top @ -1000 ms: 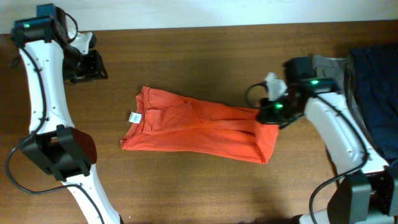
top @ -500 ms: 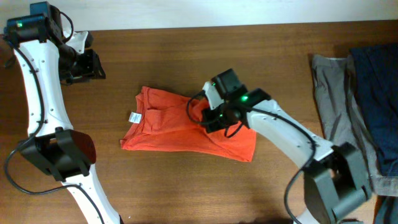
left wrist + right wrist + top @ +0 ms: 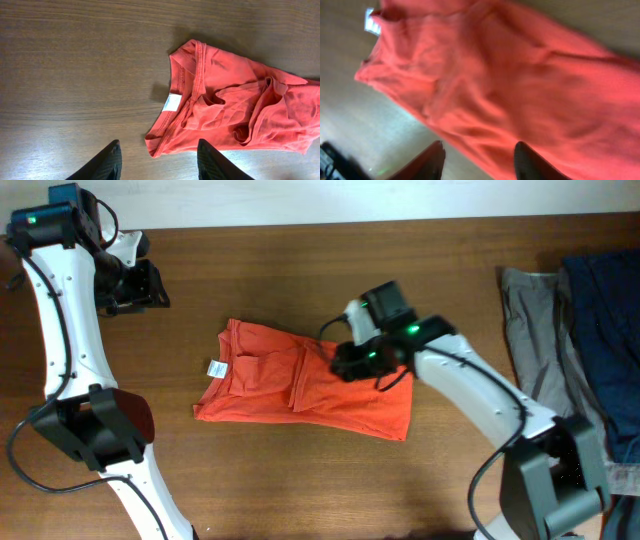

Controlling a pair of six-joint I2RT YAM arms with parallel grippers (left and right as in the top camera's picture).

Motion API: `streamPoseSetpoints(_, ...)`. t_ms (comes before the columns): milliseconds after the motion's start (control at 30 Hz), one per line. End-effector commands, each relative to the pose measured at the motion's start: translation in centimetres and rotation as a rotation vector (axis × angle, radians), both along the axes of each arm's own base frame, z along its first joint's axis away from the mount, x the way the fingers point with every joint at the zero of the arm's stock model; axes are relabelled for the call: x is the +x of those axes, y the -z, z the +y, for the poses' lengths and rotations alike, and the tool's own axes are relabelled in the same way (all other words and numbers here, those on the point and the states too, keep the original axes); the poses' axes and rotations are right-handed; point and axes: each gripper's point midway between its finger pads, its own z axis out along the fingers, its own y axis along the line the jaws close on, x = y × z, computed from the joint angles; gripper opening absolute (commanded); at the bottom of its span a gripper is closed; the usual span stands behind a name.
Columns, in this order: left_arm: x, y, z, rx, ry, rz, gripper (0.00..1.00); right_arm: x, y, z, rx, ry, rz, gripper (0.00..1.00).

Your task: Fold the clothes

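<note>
Orange-red T-shirt (image 3: pixel 300 385) on the wooden table (image 3: pixel 300 270), folded shorter than a second ago.
The right gripper (image 3: pixel 345 362), earlier clamped at the right end, is now parted and empty above the middle; the left gripper (image 3: pixel 150 285) is held parted, empty, far left. The white collar tag (image 3: pixel 215 369) cannot be read.
</note>
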Motion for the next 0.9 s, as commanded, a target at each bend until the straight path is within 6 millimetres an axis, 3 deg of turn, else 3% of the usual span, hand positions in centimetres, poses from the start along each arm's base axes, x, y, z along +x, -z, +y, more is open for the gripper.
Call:
streamPoseSetpoints(0,0.1,-2.0,-0.2,-0.005,0.005,-0.064,0.49,0.5,-0.7,-1.2,0.002,0.037,0.003,0.41)
streamPoseSetpoints(33,0.2,-2.0,-0.4,-0.012,0.009,-0.068,0.51,0.5,-0.3,-1.6,-0.015,0.046,0.014,0.41)
streamPoseSetpoints(133,0.9,-2.1,-1.9,-0.085,0.031,-0.096,0.59,0.5,0.8,-4.1,-0.092,0.155,0.067,0.56)
streamPoseSetpoints(200,1.3,-1.6,-2.9,-0.127,0.047,-0.099,0.65,0.9,0.5,-5.0,-0.081,0.178,0.068,0.58)
streamPoseSetpoints(267,1.5,0.0,-3.4,-0.133,0.057,-0.072,0.71,1.2,0.0,-6.0,-0.063,0.204,0.067,0.59)
streamPoseSetpoints(433,0.4,6.8,-5.3,-0.25,0.059,0.048,0.78,1.3,-3.0,-9.4,0.008,0.213,0.023,0.61)
streamPoseSetpoints(567,-1.1,10.8,-6.8,-0.352,0.051,0.117,0.78,0.4,-4.2,-12.4,-0.011,0.234,0.009,0.62)
streamPoseSetpoints(700,-2.8,14.1,-7.9,-0.398,0.048,0.166,0.78,-0.3,-4.7,-14.9,-0.023,0.276,0.021,0.63)
streamPoseSetpoints(867,-4.4,17.9,-7.8,-0.331,0.063,0.2,0.78,-0.4,-4.6,-16.1,-0.028,0.296,0.029,0.63)
